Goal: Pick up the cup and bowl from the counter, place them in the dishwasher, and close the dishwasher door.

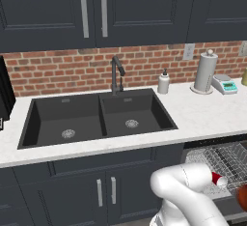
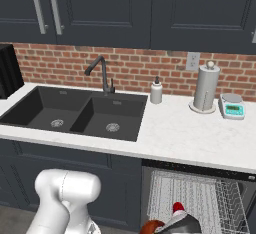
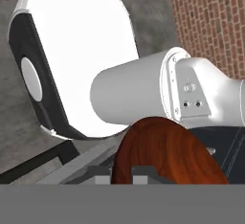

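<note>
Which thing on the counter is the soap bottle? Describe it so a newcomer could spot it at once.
Start at the black double sink in the white counter. Just right of the faucet, against the brick wall, stands the soap bottle. It is small and white with a dark pump top, much shorter than the paper towel roll farther right.
</note>
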Controlling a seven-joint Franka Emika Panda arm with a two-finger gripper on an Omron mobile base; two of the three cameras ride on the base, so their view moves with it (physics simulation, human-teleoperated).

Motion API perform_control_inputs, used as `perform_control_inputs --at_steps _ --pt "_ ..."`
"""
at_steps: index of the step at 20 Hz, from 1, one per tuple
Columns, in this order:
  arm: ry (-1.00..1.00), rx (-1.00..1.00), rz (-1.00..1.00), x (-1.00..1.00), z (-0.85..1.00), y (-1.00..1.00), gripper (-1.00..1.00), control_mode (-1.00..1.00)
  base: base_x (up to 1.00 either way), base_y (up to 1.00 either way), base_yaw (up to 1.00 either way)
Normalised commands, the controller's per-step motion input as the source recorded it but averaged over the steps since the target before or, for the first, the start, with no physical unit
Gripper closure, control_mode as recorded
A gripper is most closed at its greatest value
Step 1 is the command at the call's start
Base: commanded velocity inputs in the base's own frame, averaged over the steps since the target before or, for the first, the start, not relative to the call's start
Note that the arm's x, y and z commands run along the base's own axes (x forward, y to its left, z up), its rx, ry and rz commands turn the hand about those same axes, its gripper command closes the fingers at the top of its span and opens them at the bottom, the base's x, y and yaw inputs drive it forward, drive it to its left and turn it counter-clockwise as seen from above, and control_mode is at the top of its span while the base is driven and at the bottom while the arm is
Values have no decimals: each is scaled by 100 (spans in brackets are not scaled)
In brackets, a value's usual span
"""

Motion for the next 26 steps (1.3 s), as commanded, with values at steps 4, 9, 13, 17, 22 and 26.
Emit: perform_control_inputs --at_steps 4,9,13,17,22,26 --pt "-5 0 0 50 -22 0 100 -100 0 0 0" --pt "0 0 -13 26 -28 -12 100 -100 0 0 0" --pt "0 0 -29 31 -24 -4 100 -100 0 0 0" --pt "0 0 -46 53 -25 0 100 -100 0 0 0" --pt "2 0 -41 52 -25 -14 100 -100 0 0 0" --pt "0 4 -25 30 -35 -52 100 -100 0 0 0"
